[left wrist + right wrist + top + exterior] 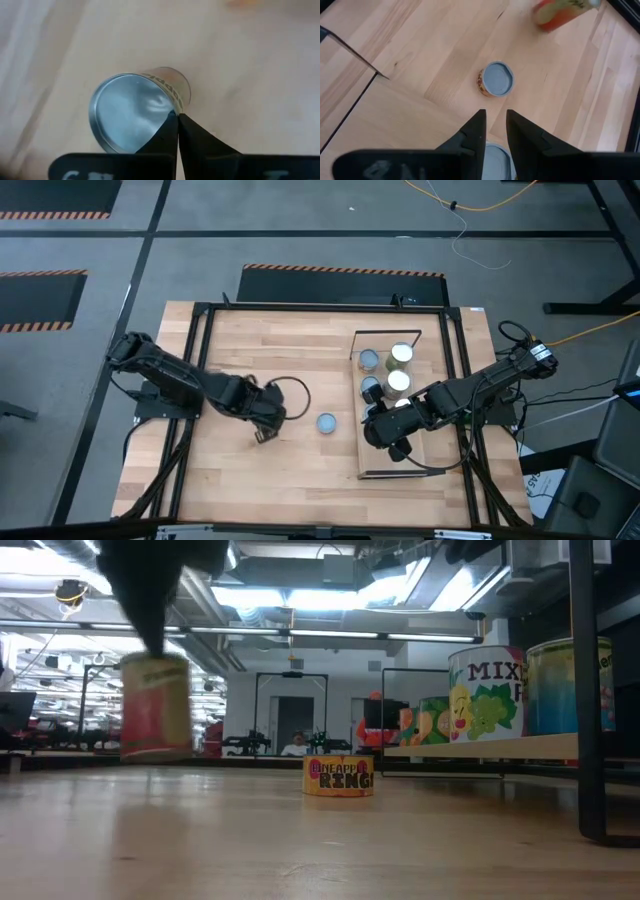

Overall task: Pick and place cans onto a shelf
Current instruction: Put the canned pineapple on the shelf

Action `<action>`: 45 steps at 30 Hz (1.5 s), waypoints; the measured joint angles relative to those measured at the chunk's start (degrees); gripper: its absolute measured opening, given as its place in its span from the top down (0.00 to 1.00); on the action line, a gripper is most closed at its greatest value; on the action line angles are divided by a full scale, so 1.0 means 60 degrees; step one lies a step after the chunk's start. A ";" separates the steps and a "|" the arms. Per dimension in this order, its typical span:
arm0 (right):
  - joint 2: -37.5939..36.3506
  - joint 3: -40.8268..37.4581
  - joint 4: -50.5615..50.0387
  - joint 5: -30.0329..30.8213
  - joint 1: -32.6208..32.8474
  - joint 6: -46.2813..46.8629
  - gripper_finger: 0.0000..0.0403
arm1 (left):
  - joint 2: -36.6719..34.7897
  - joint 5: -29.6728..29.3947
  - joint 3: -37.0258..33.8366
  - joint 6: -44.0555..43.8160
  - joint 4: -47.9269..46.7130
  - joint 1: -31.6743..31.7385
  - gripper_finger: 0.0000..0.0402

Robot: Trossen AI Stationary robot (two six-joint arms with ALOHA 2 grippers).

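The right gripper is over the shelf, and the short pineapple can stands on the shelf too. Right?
Not quite. The pineapple can stands on the bare tabletop, off the shelf, as the high view shows. The right gripper is indeed over the shelf.

left gripper (177, 116): fingers pressed together | right gripper (494, 122): fingers slightly parted, over table's right

I can read a few labels — "INEAPP" over "RING" on the short yellow can (338, 776), and "MIX" on the big white can (487, 692) on the shelf (480, 748).
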 joint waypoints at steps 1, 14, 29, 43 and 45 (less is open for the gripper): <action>0.0000 0.0000 0.0051 0.0000 0.0001 0.0000 0.80 | 0.0000 0.0105 0.0051 0.0425 0.0346 -0.0088 1.00; 0.0000 0.0000 0.0634 0.0003 0.0000 -0.0228 0.80 | -0.0004 0.0553 0.0119 0.3198 0.3800 -0.1288 1.00; -0.0007 -0.0004 0.2381 -0.0233 -0.0344 -0.1227 0.80 | 0.0452 0.0528 0.0136 0.3221 0.3482 -0.2322 1.00; 0.0060 -0.0007 0.2985 -0.1363 -0.1322 -0.1220 0.80 | 0.1133 0.0658 0.0133 0.3217 0.2539 -0.2313 1.00; 0.0102 -0.0007 0.3068 -0.1819 -0.1431 -0.1220 0.80 | 0.1190 0.0729 0.0141 0.3213 0.2556 -0.2270 1.00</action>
